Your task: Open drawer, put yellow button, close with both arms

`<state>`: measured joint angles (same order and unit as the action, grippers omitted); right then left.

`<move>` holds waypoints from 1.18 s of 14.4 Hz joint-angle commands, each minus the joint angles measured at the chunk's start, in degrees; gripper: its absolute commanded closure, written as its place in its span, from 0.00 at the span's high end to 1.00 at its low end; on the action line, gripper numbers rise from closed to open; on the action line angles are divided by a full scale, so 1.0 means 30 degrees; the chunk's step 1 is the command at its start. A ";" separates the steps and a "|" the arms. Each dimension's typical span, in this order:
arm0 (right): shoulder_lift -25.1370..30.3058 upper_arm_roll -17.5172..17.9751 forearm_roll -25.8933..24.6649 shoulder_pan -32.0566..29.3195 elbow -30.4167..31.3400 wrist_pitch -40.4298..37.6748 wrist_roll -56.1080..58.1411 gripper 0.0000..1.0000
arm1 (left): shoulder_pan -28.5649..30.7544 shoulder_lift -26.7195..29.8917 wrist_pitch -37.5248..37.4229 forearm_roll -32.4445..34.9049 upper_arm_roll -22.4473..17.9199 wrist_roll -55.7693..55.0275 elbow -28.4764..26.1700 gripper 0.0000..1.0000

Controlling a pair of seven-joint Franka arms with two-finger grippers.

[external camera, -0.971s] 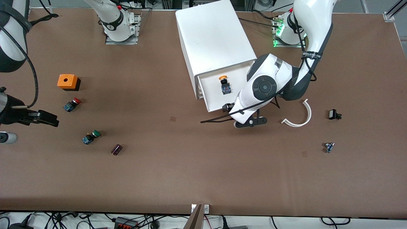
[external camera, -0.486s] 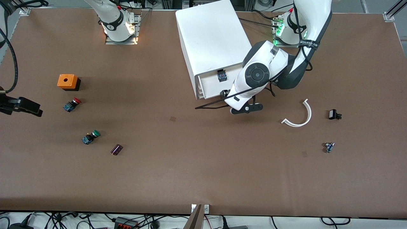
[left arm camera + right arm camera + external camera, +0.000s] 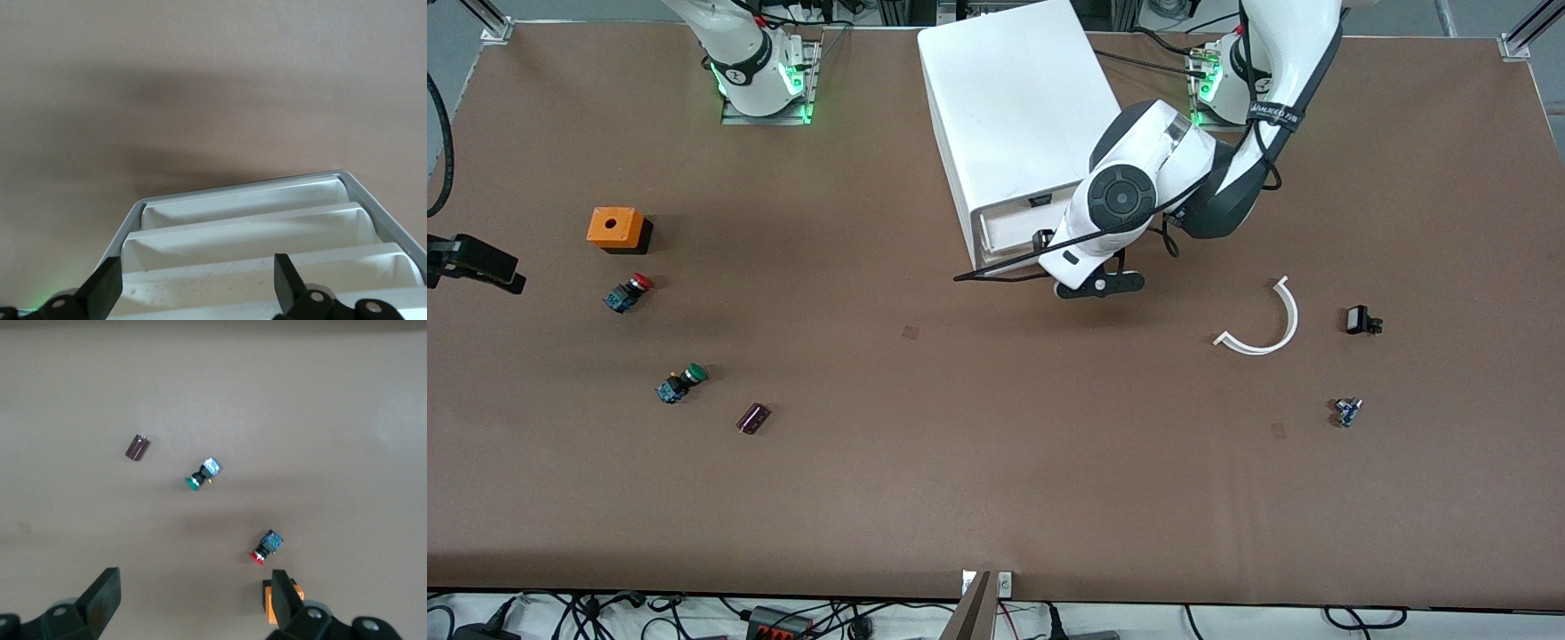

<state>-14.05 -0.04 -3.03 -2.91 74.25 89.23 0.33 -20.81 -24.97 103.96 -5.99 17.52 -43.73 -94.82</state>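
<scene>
The white cabinet (image 3: pixel 1018 107) stands toward the robots' side of the table. Its top drawer (image 3: pixel 1014 228) sticks out only a little. In the narrow gap a dark bit of the yellow button (image 3: pixel 1040 202) shows; its cap is hidden under the cabinet top. My left gripper (image 3: pixel 1054 249) is against the drawer's front, mostly hidden under its wrist. In the left wrist view the left gripper (image 3: pixel 197 287) is open, fingers spread before the stacked drawer fronts (image 3: pixel 253 233). My right gripper (image 3: pixel 485 264) hangs open (image 3: pixel 193 600) over the right arm's end of the table, holding nothing.
An orange box (image 3: pixel 615 228), a red-capped button (image 3: pixel 630 292), a green-capped button (image 3: pixel 680 384) and a small maroon part (image 3: pixel 753 417) lie toward the right arm's end. A white curved strip (image 3: pixel 1263 324) and two small parts (image 3: pixel 1360 320) (image 3: pixel 1347 411) lie toward the left arm's end.
The left arm has pushed the drawer most of the way into the cabinet, and the button went in with it. The right gripper has drawn back toward the table's edge.
</scene>
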 commanded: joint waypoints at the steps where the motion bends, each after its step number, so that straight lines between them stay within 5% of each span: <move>1: 0.2655 0.0100 -0.0279 -0.0144 0.4181 0.2065 0.0330 1.00 | 0.0402 0.0853 -0.0436 -0.0551 0.0752 -0.0072 -0.1057 1.00; 10: 0.4068 0.0100 -0.0280 -0.0085 0.6508 0.3068 0.0360 1.00 | 0.0373 0.1029 -0.0846 -0.1166 0.1163 -0.0072 -0.1410 1.00; 17: 0.4011 0.0100 -0.0046 -0.0144 0.6041 0.2514 0.0330 1.00 | 0.0984 0.1029 -0.0846 -0.0787 0.0929 0.0278 -0.0564 1.00</move>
<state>-3.27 -0.03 -3.11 -2.88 91.31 96.78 0.50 -20.12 -23.94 102.04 -8.34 20.18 -43.77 -96.82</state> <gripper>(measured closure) 0.000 0.000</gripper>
